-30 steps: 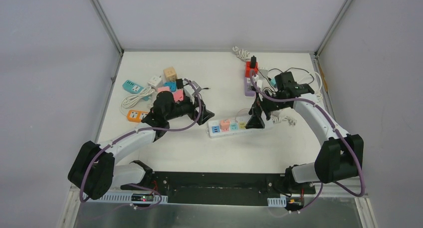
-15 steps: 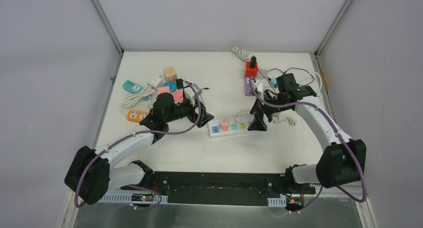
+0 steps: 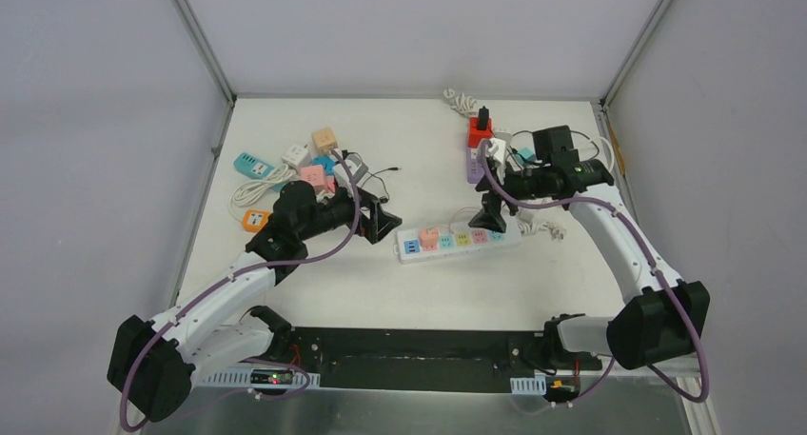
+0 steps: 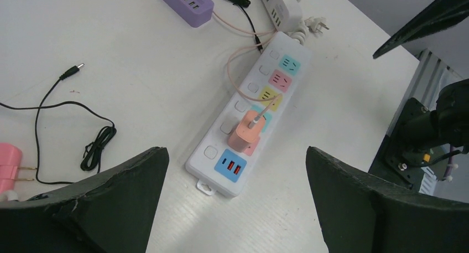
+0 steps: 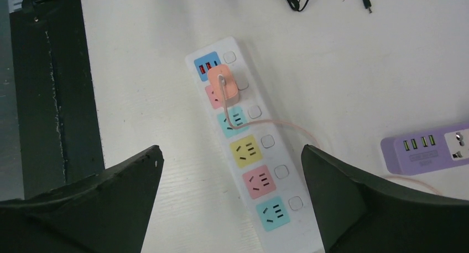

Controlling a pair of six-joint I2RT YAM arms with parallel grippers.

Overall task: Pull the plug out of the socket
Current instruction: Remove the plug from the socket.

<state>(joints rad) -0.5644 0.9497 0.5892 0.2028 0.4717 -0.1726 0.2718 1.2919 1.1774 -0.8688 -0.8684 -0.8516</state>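
Observation:
A white power strip point(image 3: 466, 237) with coloured sockets lies mid-table. A peach plug point(image 3: 429, 236) with a thin pink cable sits in the socket beside the blue USB end. My left gripper point(image 3: 383, 218) hovers open just left of that end. In the left wrist view the plug point(image 4: 248, 134) and strip point(image 4: 243, 105) lie ahead of the gripper point(image 4: 235, 153). My right gripper point(image 3: 488, 209) is open above the strip's right part. In its wrist view the gripper point(image 5: 231, 148) straddles the strip point(image 5: 246, 149), and the plug point(image 5: 223, 84) is further along.
A purple strip point(image 3: 473, 165) and a red adapter point(image 3: 479, 130) lie behind the right gripper, among white cords. Coloured adapters point(image 3: 309, 164) are piled at the back left, with an orange one point(image 3: 255, 220) nearer. A loose black cable point(image 4: 94, 148) lies beside the left gripper.
My left arm has drawn back to the left, and its gripper has shifted a little away from the strip. The right gripper has risen off the strip's right end. Both stayed open.

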